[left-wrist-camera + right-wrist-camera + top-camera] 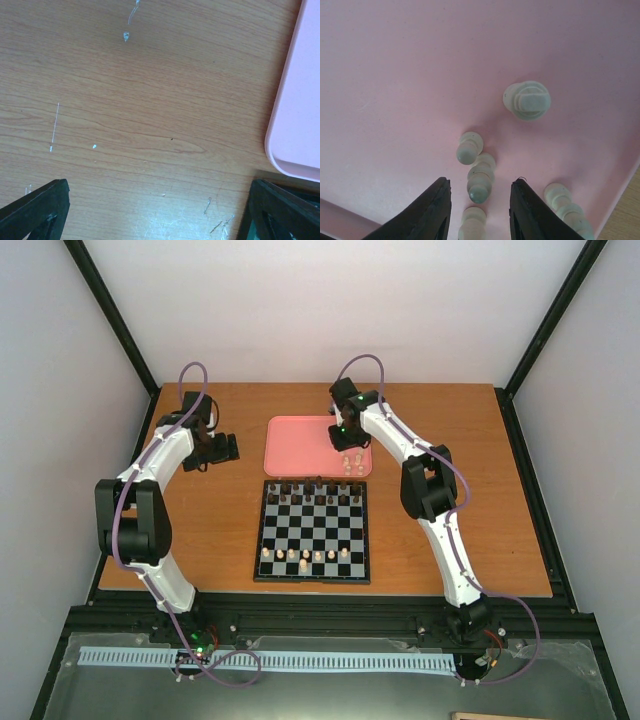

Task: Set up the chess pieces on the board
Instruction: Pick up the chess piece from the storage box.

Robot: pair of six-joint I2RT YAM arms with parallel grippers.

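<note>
— Where are we seeing the right gripper (481,184)?

— We are seeing it hanging over the near right corner of the pink tray (300,445), which is lying just beyond the far edge of the board (312,530).

— Is it gripping anything?

— We are not seeing a grip. Its fingers (432,212) are standing apart, and one of the cream chess pieces (479,181) is sitting in the gap between them, with pink showing on either side of it. A second one is showing lower in the same gap, a third just beyond the fingertips, a fourth outside the right finger, and a broad round-topped one is standing farther off.

— And on the board itself?

— We are finding a row of cream ones near its near edge, while the dark pieces (312,492) are lining its far side.

— What about the left gripper (159,192)?

— It is hovering over the bare table (125,100) just left of the tray, its jaws spread wide, with only wood grain showing between them.
</note>
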